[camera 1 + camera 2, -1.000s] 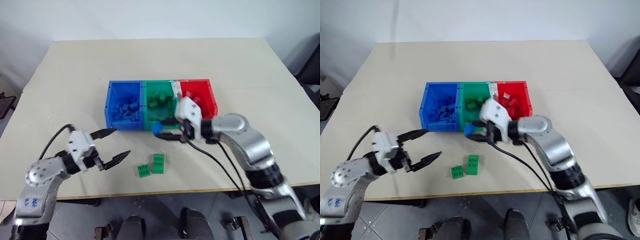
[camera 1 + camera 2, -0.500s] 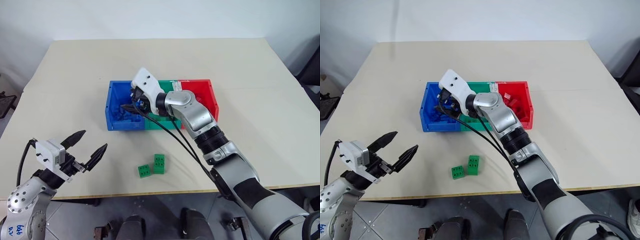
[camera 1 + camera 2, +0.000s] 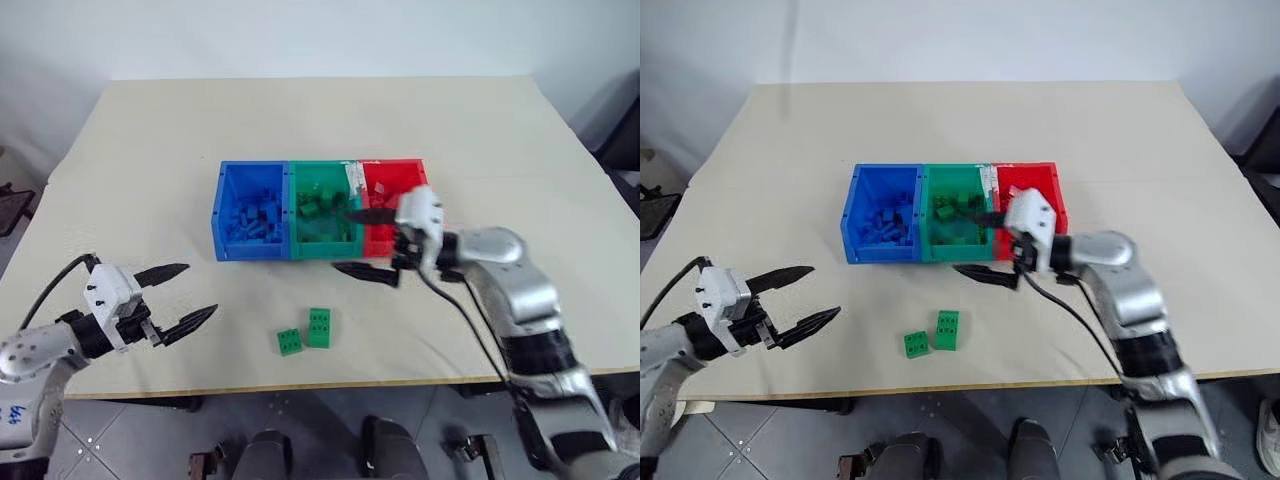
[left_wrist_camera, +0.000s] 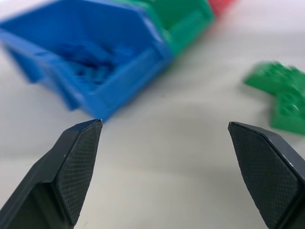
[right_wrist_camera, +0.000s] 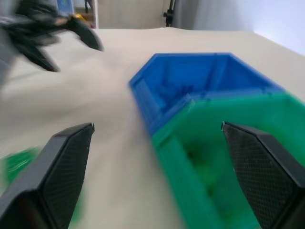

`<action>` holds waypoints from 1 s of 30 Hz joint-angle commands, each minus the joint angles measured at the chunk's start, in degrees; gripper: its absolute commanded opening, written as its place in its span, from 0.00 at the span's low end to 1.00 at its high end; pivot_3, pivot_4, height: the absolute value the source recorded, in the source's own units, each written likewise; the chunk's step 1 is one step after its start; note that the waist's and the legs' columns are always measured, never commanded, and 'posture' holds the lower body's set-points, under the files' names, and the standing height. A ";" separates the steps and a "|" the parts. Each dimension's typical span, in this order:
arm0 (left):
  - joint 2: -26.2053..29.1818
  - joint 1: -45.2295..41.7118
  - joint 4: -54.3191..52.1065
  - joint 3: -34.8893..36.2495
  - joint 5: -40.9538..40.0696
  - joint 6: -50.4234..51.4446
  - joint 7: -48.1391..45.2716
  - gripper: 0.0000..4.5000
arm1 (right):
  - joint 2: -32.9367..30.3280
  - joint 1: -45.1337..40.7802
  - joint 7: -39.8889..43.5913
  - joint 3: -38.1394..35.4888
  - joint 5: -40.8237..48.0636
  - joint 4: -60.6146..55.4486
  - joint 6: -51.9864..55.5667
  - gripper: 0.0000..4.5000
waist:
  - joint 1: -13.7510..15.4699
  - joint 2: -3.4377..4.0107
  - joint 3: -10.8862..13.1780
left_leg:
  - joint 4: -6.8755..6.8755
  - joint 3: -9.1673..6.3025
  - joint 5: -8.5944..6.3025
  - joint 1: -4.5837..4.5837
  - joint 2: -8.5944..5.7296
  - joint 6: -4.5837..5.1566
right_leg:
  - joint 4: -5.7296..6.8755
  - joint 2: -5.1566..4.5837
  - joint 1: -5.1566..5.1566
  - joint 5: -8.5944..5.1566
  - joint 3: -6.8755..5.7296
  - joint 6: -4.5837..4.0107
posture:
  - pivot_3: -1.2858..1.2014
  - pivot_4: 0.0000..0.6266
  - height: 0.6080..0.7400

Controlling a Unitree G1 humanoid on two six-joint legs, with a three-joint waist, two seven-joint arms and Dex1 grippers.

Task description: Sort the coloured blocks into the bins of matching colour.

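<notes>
Three joined bins stand mid-table: a blue bin (image 3: pixel 250 253) with several small blue blocks (image 3: pixel 255 222) in it, a green bin (image 3: pixel 325 250) with green blocks (image 3: pixel 318 205) inside, and a red bin (image 3: pixel 395 163). Two green blocks lie on the table in front, a small one (image 3: pixel 288 341) and a larger one (image 3: pixel 319 327). My right gripper (image 3: pixel 362 243) hangs open and empty at the front of the green and red bins, pointing left. At the near left, away from both green blocks, my left gripper (image 3: pixel 190 295) is open and empty.
The table's front edge (image 3: pixel 330 383) runs just in front of the two loose blocks. A dark chair (image 3: pixel 622 130) stands off the table's right side. Bare tabletop lies left of the bins and beyond them.
My right gripper carried a blue block over the blue bin, opened, and swung back right, now empty. My left gripper drifted left, staying open.
</notes>
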 commanded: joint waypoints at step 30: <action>-8.72 -38.26 -1.65 -47.25 21.95 20.18 -6.29 1.00 | -16.83 35.73 -3.94 -12.57 3.29 -26.08 -0.52 0.99 | 3.36 -0.06 0.03 | 0.34 0.21 -0.19 0.07 -0.02 0.16 | -0.09 -0.04 0.19 0.01 0.02 0.00 | 0.52 0.24 1.00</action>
